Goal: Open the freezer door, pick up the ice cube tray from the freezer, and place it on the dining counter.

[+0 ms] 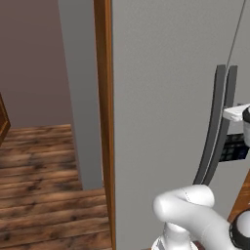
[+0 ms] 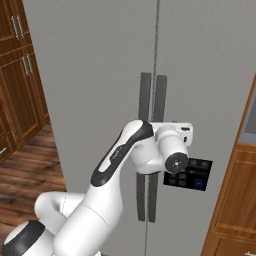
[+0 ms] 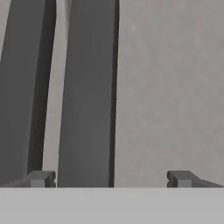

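A thin brown wooden side panel [image 1: 104, 122] edges the tall grey freezer [image 1: 78, 97], whose matte-grey freezer door [image 1: 161, 97] is shut, with 2 dark vertical bar handles [image 3: 87, 96] side by side at the seam. The gripper [image 3: 111, 178] hovers spread wide, its fingertips [image 3: 41, 178] bracketing the right-hand bar without touching it.

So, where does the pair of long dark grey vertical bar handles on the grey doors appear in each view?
Left base view: pair of dark grey bar handles at right, leaning, beside the white arm.
Right base view: centre, partly behind the arm.
Hand view: left half, just ahead of the open gripper, one bar between its fingertips.
Shared landmark: the seam between the two doors.
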